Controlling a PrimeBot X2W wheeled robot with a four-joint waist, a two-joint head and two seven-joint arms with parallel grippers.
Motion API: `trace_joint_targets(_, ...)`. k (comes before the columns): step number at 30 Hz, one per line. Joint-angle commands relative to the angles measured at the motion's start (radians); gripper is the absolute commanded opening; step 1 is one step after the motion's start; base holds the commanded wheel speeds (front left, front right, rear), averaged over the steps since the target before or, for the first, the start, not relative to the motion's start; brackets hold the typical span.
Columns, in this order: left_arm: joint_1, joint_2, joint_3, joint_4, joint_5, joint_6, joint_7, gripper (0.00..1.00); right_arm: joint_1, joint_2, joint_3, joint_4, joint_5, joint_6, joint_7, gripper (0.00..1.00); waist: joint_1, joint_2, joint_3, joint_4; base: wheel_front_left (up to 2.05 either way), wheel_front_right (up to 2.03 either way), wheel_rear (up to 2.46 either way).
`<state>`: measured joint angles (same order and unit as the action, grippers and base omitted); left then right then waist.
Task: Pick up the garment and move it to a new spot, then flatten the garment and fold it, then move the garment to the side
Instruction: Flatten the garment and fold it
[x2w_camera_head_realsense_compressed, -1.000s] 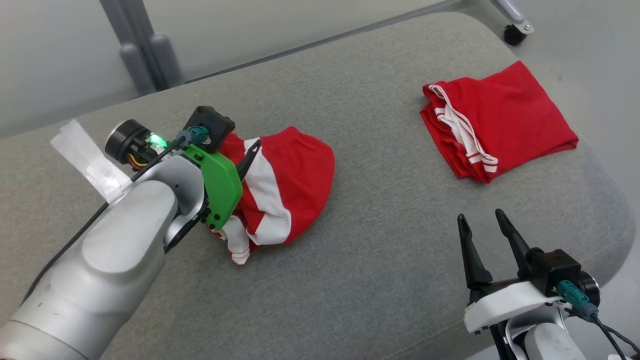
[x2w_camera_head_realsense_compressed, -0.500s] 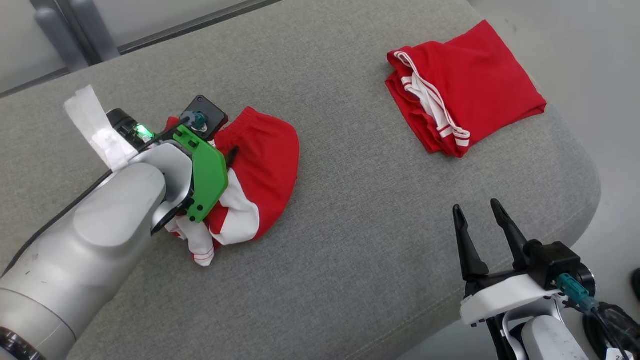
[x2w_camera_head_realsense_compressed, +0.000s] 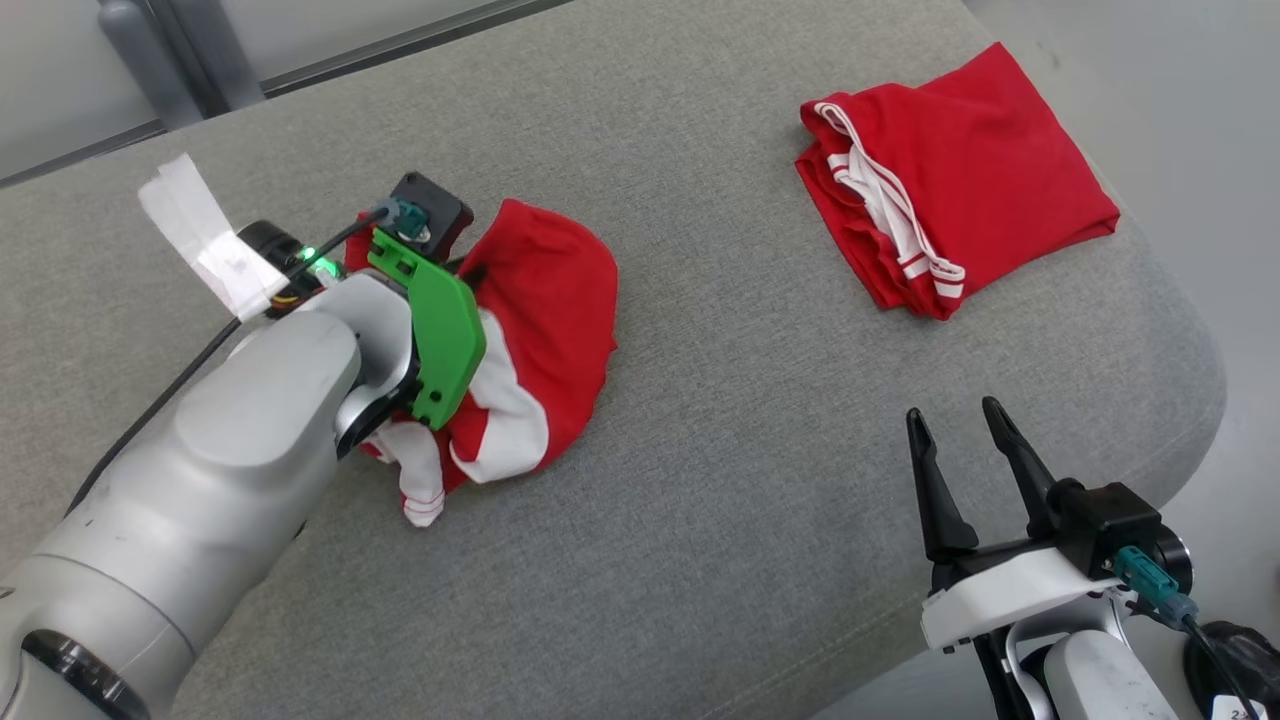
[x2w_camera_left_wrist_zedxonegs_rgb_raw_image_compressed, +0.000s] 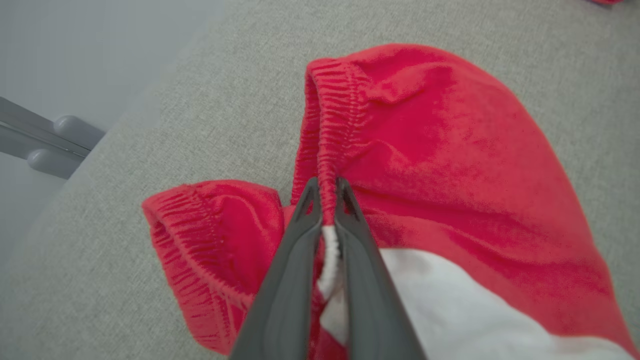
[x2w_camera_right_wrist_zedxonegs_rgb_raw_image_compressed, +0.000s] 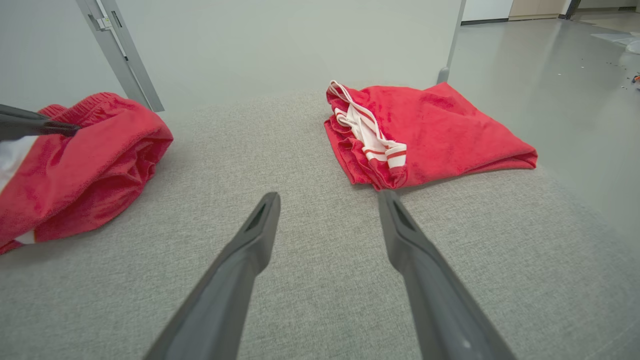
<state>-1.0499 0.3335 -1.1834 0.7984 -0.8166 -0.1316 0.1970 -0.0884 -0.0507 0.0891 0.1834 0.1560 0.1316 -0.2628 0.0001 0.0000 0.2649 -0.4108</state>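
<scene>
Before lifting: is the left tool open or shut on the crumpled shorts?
Shut: left wrist view shows the left tool pinching the crumpled red shorts by their waistband.
</scene>
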Motion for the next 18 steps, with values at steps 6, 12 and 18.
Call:
trace_joint_targets(6,-0.042,-0.088,0.114,-0.048,-0.083,0.009,-0.189,0.00,0.002,0.000,-0.005,0.005,-0.012,-0.002,-0.002,1.00,-0.0001,0.0000,-0.038,0.047,0.00,0.00,0.00)
trace_joint_targets(12,-0.026,-0.186,0.255,-0.161,-0.214,0.019,-0.327,0.00,0.017,0.000,-0.005,0.012,-0.019,-0.002,-0.002,1.00,-0.0001,0.0000,-0.077,0.098,0.00,0.00,0.00)
trace_joint_targets(18,0.095,-0.242,0.349,-0.219,-0.347,0.097,-0.384,0.00,0.028,0.000,-0.014,0.012,-0.019,-0.002,-0.002,1.00,-0.0001,0.0000,-0.104,0.173,0.00,0.00,0.00)
